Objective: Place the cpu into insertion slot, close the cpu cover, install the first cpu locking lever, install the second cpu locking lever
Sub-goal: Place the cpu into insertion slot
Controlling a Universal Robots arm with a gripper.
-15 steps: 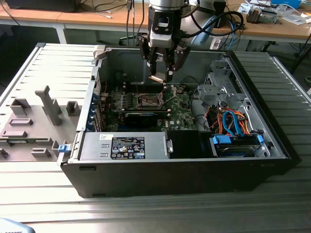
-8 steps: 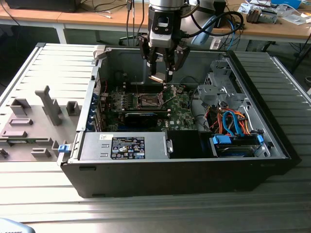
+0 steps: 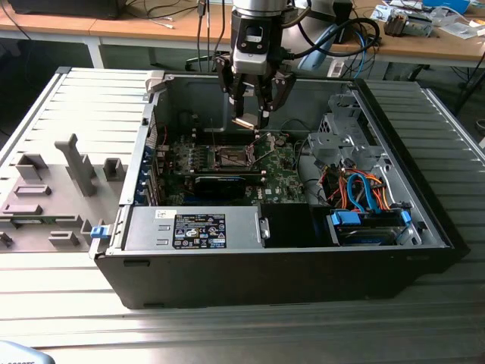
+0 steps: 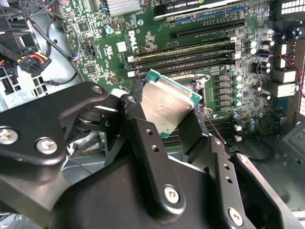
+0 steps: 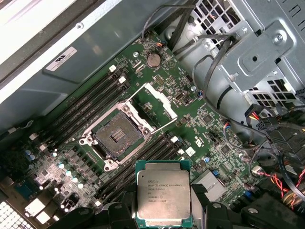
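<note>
My gripper hangs inside the open computer case, shut on the cpu, a flat square chip with a silvery top and a green rim. The chip sits between the black fingers in both wrist views. Below on the green board lies the insertion slot, a square socket with a dark centre and metal rim, bare and a short way from the chip. The cpu cover, a silvery frame, stands swung up beside the socket. In the exterior view the socket is under and slightly in front of the gripper.
Rows of long memory slots flank the socket. A black card and the power supply lie toward the case front. A drive cage with orange and blue cables fills the exterior view's right. A grey fixture plate lies outside at the left.
</note>
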